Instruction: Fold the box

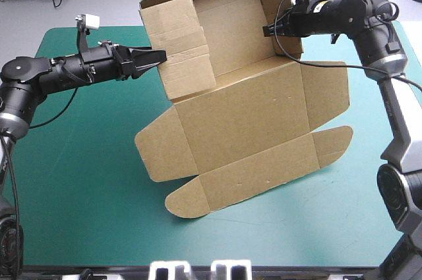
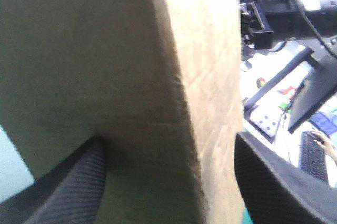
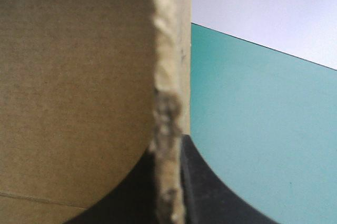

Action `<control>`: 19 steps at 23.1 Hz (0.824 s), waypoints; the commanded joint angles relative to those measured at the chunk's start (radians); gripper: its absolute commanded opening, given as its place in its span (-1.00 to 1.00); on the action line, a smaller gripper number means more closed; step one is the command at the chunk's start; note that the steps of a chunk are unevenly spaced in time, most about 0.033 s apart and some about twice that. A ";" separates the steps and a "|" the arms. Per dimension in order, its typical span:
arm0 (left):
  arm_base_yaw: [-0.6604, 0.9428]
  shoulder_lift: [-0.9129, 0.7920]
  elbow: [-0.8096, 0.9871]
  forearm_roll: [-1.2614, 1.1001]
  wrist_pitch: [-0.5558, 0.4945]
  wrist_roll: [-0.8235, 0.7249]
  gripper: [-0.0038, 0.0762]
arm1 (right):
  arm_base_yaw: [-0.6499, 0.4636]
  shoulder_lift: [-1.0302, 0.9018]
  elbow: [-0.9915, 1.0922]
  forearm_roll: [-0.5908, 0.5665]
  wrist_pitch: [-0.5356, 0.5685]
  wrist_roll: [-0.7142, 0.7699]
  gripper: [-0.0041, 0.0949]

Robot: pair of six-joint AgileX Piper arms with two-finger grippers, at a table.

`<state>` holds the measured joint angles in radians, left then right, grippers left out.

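Box: the brown box (image 1: 250, 128) is held above mid-desk, turned a little askew and half opened out. Its near half hangs above the teal-green cover (image 1: 79, 161), while its far half is lifted and stands tilted up.
Near half: a wide panel with a round-cornered flap along its near edge, a second rounded flap to the right and an angled flap to the left, all held up off the desk.
Far half: a back panel with a wall on each side, both turned inward. The left wall is creased in several places, and its lower part overlaps the back panel.
Left hand: the left hand (image 1: 158, 58) reaches in from the left and pinches the left wall at its outer edge.
Left wrist view: the box (image 2: 131, 66) fills the space between the black fingers (image 2: 79, 182) — a shaded face lies against one finger and a lit face against the other, with a fold ridge between.
Right hand: the right hand (image 1: 269, 29) comes in from the far right and is clamped on the right wall, partway up it.
Right wrist view: a frayed edge of the box (image 3: 73, 76) runs straight out between the fingers (image 3: 210, 192), which are all but together with only the sheet between them. The cover (image 3: 263, 129) lies beyond on one side.
Arms: both are held above the desk — the hands are well apart, with the back panel between them.
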<state>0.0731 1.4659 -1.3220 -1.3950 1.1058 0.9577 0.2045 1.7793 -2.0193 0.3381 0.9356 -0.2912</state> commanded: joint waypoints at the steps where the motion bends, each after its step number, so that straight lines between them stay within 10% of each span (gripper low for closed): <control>1: -0.034 -0.038 -0.028 0.026 -0.127 -0.058 0.34 | 0.032 -0.043 -0.026 -0.009 -0.102 0.053 -0.96; 9: -0.241 -0.036 -0.028 0.424 -0.600 -0.386 0.33 | 0.099 0.000 -0.026 -0.103 -0.118 0.141 -0.96; 19: -0.310 0.024 -0.028 0.742 -0.647 -0.720 0.07 | 0.168 0.031 -0.026 -0.120 -0.112 0.185 -0.96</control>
<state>-0.2134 1.5075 -1.3220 -0.6349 0.4859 0.2645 0.3361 1.8569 -2.0143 0.1342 0.8871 -0.1167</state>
